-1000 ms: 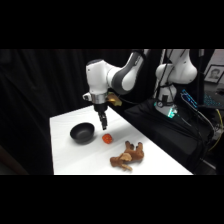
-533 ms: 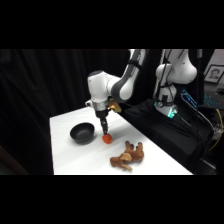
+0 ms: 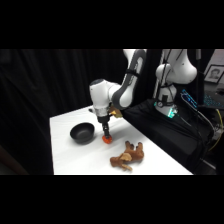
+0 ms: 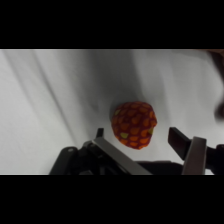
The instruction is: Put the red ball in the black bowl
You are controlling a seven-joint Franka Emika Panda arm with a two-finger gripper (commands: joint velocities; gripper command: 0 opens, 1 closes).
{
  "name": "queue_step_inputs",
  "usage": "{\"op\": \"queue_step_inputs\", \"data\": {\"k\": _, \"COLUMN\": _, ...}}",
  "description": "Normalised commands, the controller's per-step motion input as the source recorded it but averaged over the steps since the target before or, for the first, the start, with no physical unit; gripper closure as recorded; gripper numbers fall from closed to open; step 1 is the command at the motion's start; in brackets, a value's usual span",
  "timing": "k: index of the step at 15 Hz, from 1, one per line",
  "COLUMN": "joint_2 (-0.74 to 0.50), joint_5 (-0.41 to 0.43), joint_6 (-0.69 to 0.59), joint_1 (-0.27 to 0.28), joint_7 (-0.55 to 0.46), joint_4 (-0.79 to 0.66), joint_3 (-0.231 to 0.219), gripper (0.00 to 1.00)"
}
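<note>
Dropping from its earlier height, the gripper (image 3: 106, 134) is now sitting right over the red ball (image 3: 107, 139), its fingers spread and straddling it in the wrist view — not yet pinching. So the reach still has to go lower; grasping, lifting and carrying are all remaining. The ball (image 4: 133, 124) is resting on the white table (image 3: 65, 150), just beside the black bowl (image 3: 82, 133), which is standing empty. The ball is looking bumpy, patterned in orange cells; the bowl is matte and shallow — the brown plush toy (image 3: 127, 155) is lying nearby.

Lab: black drapes (image 3: 45, 85), white table (image 3: 75, 155)
</note>
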Motion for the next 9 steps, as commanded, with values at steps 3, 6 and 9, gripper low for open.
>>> {"op": "queue_step_inputs", "data": {"k": 3, "joint_2": 0.07, "joint_5": 0.145, "joint_6": 0.15, "joint_1": -0.067, "joint_7": -0.07, "joint_4": 0.00, "joint_3": 0.085, "gripper": 0.00}}
{"op": "queue_step_inputs", "data": {"k": 6, "joint_2": 0.06, "joint_5": 0.142, "joint_6": 0.12, "joint_1": -0.080, "joint_7": -0.09, "joint_4": 0.02, "joint_3": 0.091, "gripper": 0.00}}
{"op": "queue_step_inputs", "data": {"k": 9, "joint_2": 0.04, "joint_5": 0.164, "joint_6": 0.14, "joint_1": -0.105, "joint_7": -0.13, "joint_4": 0.02, "joint_3": 0.115, "gripper": 0.32}}
